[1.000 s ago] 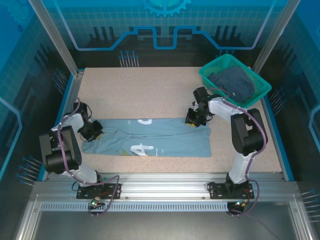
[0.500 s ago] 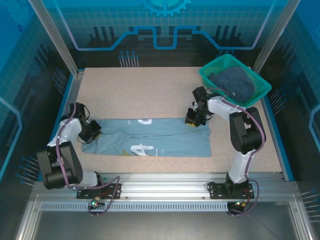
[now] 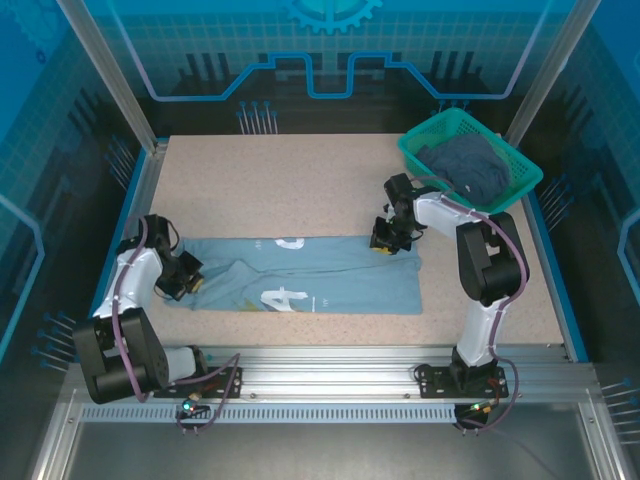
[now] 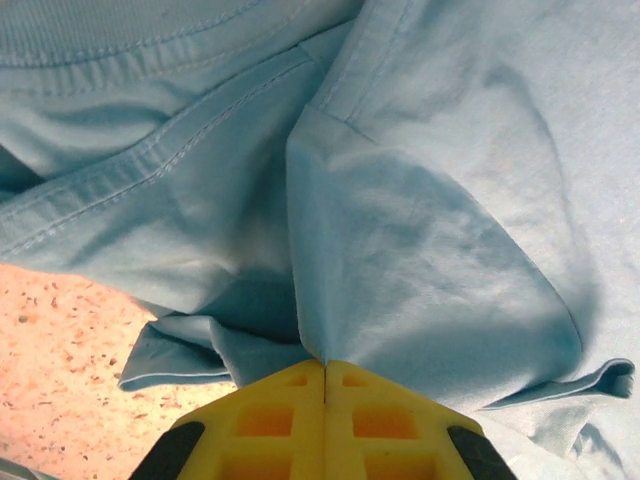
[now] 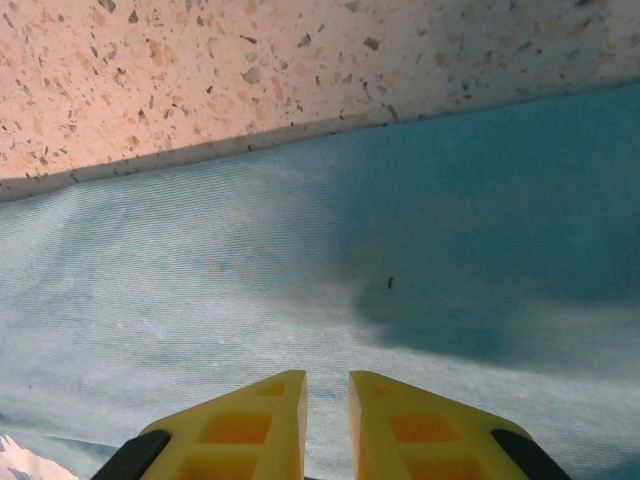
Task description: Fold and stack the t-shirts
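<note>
Pale tee lies in a long strip across the near half of the table, running left to right, white lettering showing on top. Left gripper is down at the tee's left end. On the left wrist view the yellow fingers are pressed together, with a ridge of pale blue cloth running straight into the seam between them, so that's a pinch on the tee. Over on the right, the right gripper sits at the tee's far right corner. Its wrist view has the fingers just above flat cloth, with a thin gap between them, and I can't tell whether any fabric is caught. Dark tee is bunched in the green basket at the far right corner, well apart from the pale one.
</note>
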Controlling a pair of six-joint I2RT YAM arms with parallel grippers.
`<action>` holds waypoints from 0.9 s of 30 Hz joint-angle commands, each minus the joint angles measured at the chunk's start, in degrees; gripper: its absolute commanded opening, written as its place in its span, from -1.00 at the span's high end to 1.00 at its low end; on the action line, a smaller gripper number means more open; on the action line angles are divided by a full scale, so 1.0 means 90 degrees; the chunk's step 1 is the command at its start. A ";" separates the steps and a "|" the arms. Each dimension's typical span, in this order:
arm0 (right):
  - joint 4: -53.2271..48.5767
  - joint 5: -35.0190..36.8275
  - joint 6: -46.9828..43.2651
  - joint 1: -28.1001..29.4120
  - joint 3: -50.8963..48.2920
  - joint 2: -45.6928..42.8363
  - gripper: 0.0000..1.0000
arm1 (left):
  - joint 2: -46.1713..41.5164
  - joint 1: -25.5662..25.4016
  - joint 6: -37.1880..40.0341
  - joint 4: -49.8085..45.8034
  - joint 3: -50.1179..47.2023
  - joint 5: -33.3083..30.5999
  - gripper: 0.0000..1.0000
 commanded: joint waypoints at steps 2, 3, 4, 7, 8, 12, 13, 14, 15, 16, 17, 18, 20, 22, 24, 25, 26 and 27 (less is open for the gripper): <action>-0.0154 0.0166 -0.0059 0.0095 -0.0086 0.0058 0.63 | -0.0191 0.0008 -0.0295 -0.0307 0.0234 -0.0017 1.00; -0.0152 0.0214 -0.0049 0.0107 -0.0123 0.0049 0.63 | -0.0231 -0.0025 -0.0299 -0.0316 0.0298 -0.0076 1.00; -0.0124 0.0243 -0.0048 0.0100 -0.0167 0.0058 0.63 | -0.0251 -0.0072 -0.0299 -0.0332 0.0368 -0.0149 1.00; -0.0098 0.0268 -0.0048 0.0101 -0.0246 0.0121 0.64 | -0.0183 -0.0100 -0.0394 -0.0386 0.0561 -0.0199 1.00; -0.0093 0.0295 -0.0048 0.0107 -0.0255 0.0148 0.64 | -0.0193 -0.0103 -0.0470 -0.0360 0.0616 -0.0205 1.00; -0.0238 0.0525 -0.0014 0.0093 -0.0249 0.0317 0.66 | -0.0170 -0.0108 -0.0796 -0.0358 0.0844 -0.0302 1.00; -0.0277 0.0583 -0.0001 0.0086 -0.0239 0.0360 0.66 | -0.0126 -0.0103 -0.0866 -0.0298 0.0896 -0.0294 1.00; -0.0305 0.0623 0.0001 0.0091 -0.0239 0.0398 0.66 | -0.0065 -0.0103 -0.0899 -0.0227 0.0935 -0.0258 1.00; -0.0322 0.0654 0.0009 0.0094 -0.0229 0.0417 0.66 | 0.0002 -0.0094 -0.0919 -0.0183 0.0975 -0.0253 1.00; -0.0346 0.0708 0.0020 0.0094 -0.0221 0.0451 0.66 | 0.0113 -0.0093 -0.0935 -0.0138 0.1039 -0.0267 1.00; -0.0383 0.0754 0.0025 0.0092 -0.0220 0.0467 0.66 | 0.0230 -0.0093 -0.0939 -0.0106 0.1120 -0.0293 1.00; -0.0386 0.0776 0.0030 0.0094 -0.0219 0.0477 0.66 | 0.0336 -0.0095 -0.0939 -0.0085 0.1193 -0.0328 1.00; -0.0386 0.0797 0.0038 0.0092 -0.0209 0.0510 0.66 | 0.0556 -0.0087 -0.0922 0.0082 0.1314 -0.0332 1.00; -0.0393 0.0794 0.0058 0.0093 -0.0211 0.0535 0.67 | 0.0832 -0.0073 -0.0877 0.0141 0.1496 -0.0348 1.00; -0.0393 0.0807 0.0079 0.0098 -0.0200 0.0547 0.67 | 0.1139 -0.0073 -0.0792 0.0081 0.1742 -0.0397 1.00; -0.0421 0.0816 0.0096 0.0099 -0.0190 0.0547 0.67 | 0.1302 -0.0065 -0.0730 0.0026 0.1868 -0.0439 1.00; -0.0444 0.0841 0.0110 0.0099 -0.0173 0.0559 0.67 | 0.1458 -0.0064 -0.0666 -0.0035 0.1982 -0.0493 1.00; -0.0456 0.0855 0.0111 0.0102 -0.0176 0.0556 0.67 | 0.1576 -0.0068 -0.0616 -0.0109 0.2084 -0.0540 1.00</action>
